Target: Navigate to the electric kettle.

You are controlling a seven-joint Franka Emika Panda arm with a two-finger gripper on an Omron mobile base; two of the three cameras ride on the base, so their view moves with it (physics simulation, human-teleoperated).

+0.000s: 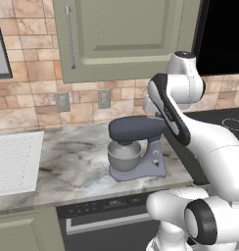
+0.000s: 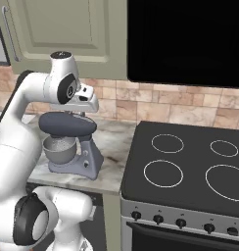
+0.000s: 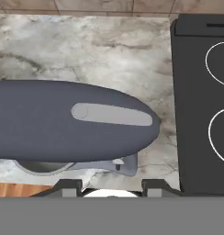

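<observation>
Facing the dark-grey stand mixer with steel bowl (image 1: 135, 147), the base should probably drive on, arm tucked; the gripper (image 3: 112, 187) fingers look spread apart.

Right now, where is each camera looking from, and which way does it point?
Left base view: behind the arm to its left, looking forward and down at the marble counter and stand mixer; the white arm rises at lower right.
Right base view: behind to the right, facing the stove and mixer; the arm rises at lower left.
Hand view: on the hand, looking down onto the mixer's head; the gripper fingertips show at the bottom.
All three share the mixer and counter.
</observation>
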